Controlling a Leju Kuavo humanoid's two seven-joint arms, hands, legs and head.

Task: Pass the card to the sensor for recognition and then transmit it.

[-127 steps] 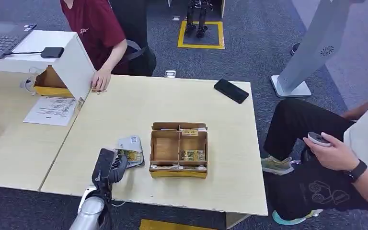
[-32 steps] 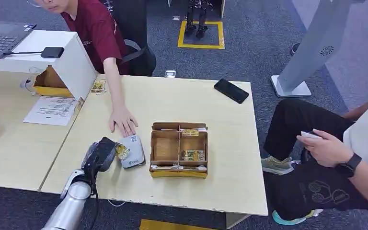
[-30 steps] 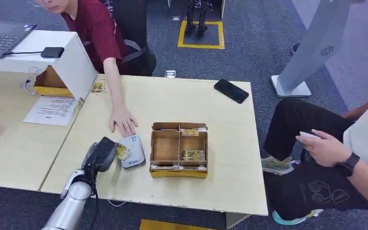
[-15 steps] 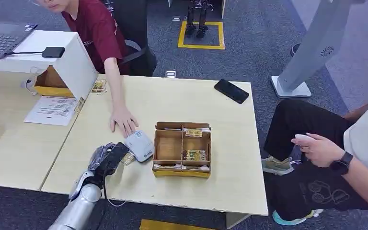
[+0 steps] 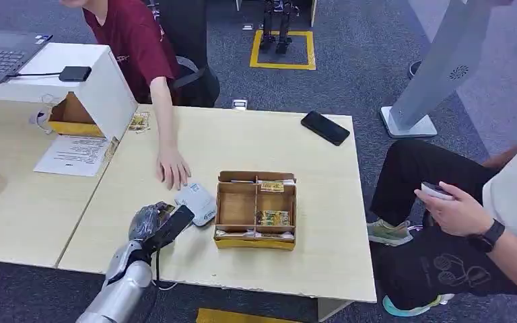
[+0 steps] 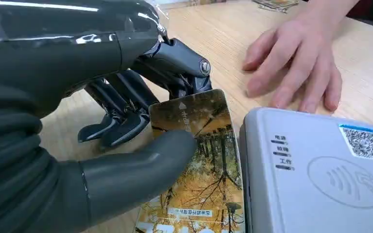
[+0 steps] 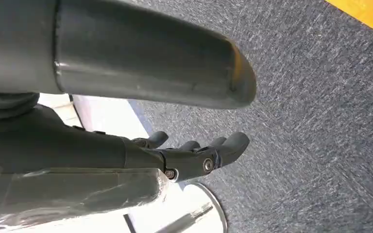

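My left hand (image 5: 156, 225) rests low over the table's near left part and pinches a card (image 6: 201, 160) with an autumn-tree picture between thumb (image 6: 141, 162) and fingers. The card's edge lies right beside the grey card sensor (image 6: 320, 179), at its side rather than over its marked face. That sensor (image 5: 196, 201) sits just left of the cardboard box. A person's hand (image 5: 174, 168) lies flat on the table close behind the sensor. My right hand (image 7: 194, 155) hangs beside my body over the carpet, fingers stretched out, holding nothing.
A cardboard box with compartments (image 5: 256, 210) holds more cards to the right of the sensor. A black phone (image 5: 324, 127) lies at the far right corner. A white stand (image 5: 94, 87), a paper sheet (image 5: 73, 155) and a laptop (image 5: 3, 57) are at the left. A seated person (image 5: 471, 215) is on the right.
The person's hand has turned and shifted the sensor toward the box, then drawn back a little. My left hand has followed to the right with the card, ending beside the sensor.
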